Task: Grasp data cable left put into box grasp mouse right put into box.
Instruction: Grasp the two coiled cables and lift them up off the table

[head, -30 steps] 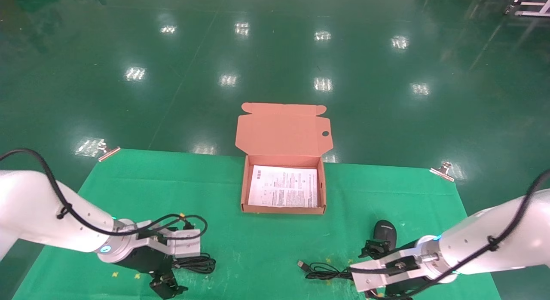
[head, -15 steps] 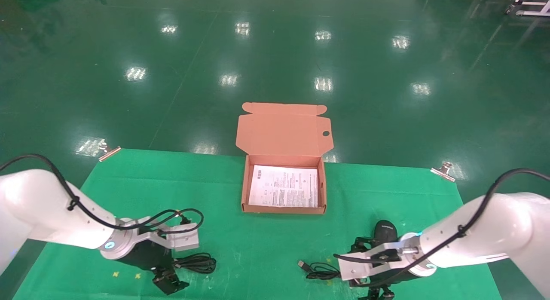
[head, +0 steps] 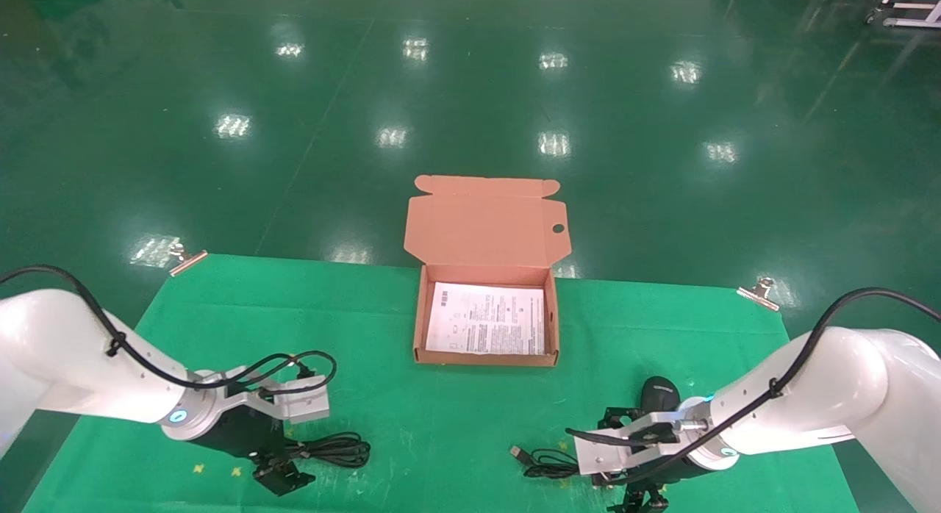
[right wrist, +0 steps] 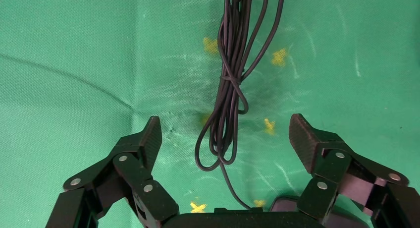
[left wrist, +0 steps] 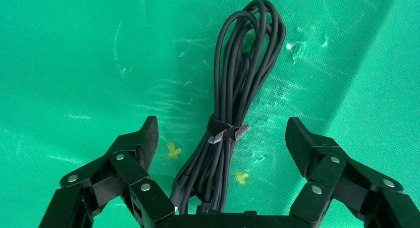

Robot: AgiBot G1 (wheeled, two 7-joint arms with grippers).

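Note:
The data cable [head: 334, 450] lies coiled on the green mat at front left, bound by a small strap [left wrist: 225, 132]. My left gripper [head: 301, 454] is open and low over it, with the coil [left wrist: 242, 84] running between its two fingers [left wrist: 147, 139]. The black mouse [head: 658, 394] lies at front right, and its cord bundle [head: 548, 463] with a USB plug [head: 517, 452] lies to its left. My right gripper [head: 606, 475] is open over the cord [right wrist: 232, 89], with the mouse's edge [right wrist: 286, 204] just behind its jaws. The box [head: 419, 318] stands open at the mat's centre back and holds only a white sheet.
The box's lid [head: 485, 223] stands up behind it, past the table's far edge. Metal clips [head: 187, 262] [head: 757, 291] hold the green mat at the back corners. Yellow cross marks [left wrist: 173, 149] dot the mat near both grippers.
Both arms have come down lower over the mat. The left gripper has settled astride the cable coil. The right gripper has shifted left over the mouse's cord.

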